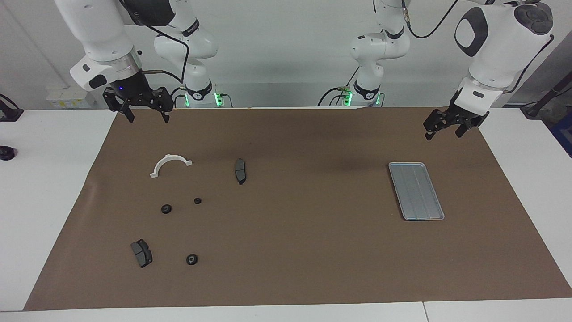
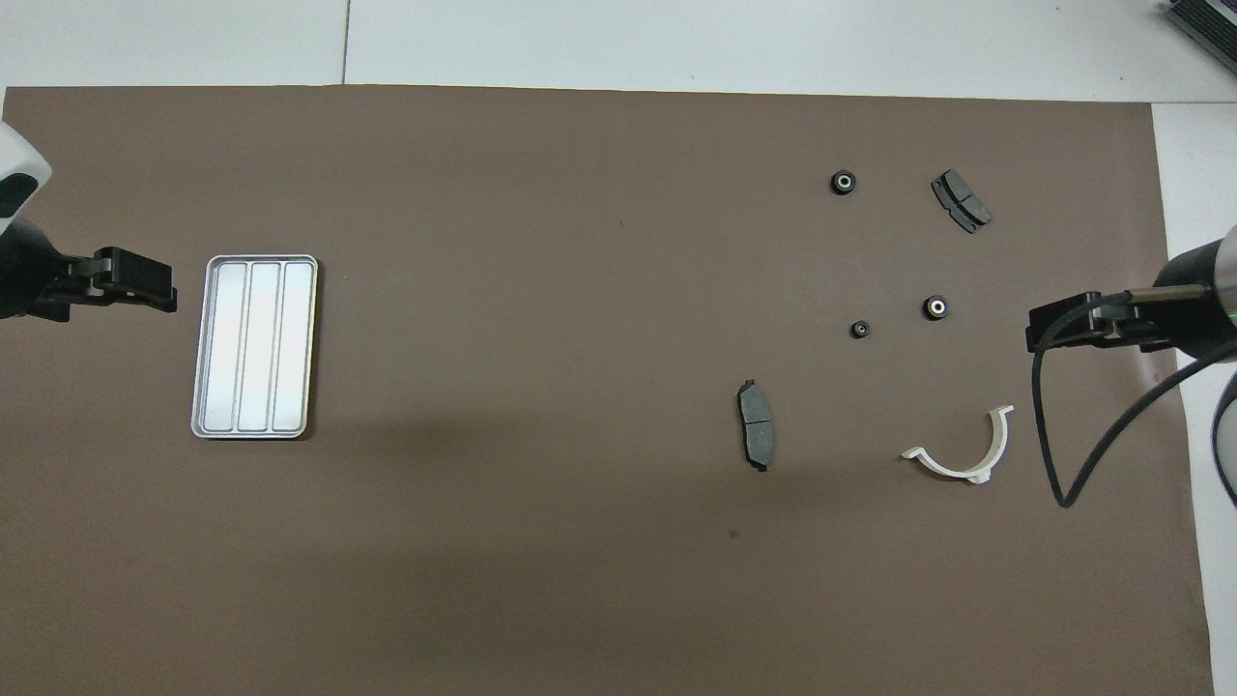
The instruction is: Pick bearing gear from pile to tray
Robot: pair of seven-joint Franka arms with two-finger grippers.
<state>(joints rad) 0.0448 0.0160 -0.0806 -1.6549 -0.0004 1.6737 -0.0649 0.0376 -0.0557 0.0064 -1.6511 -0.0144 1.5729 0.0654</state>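
The pile lies spread on the brown mat toward the right arm's end. It holds three small black gears (image 1: 166,209) (image 1: 197,201) (image 1: 192,259), two dark grey brake pads (image 1: 240,171) (image 1: 141,253) and a white half-ring bracket (image 1: 170,164). In the overhead view the gears (image 2: 934,307) (image 2: 860,330) (image 2: 843,182) lie apart from each other. The silver tray (image 1: 415,191) (image 2: 255,346) lies empty toward the left arm's end. My right gripper (image 1: 147,117) (image 2: 1039,329) hangs open and empty over the mat's edge, raised above the bracket's area. My left gripper (image 1: 444,133) (image 2: 164,290) hangs open and empty over the mat beside the tray.
The brown mat (image 1: 295,250) covers most of the white table (image 1: 44,188). A black cable (image 2: 1049,425) loops down from the right arm's wrist near the bracket.
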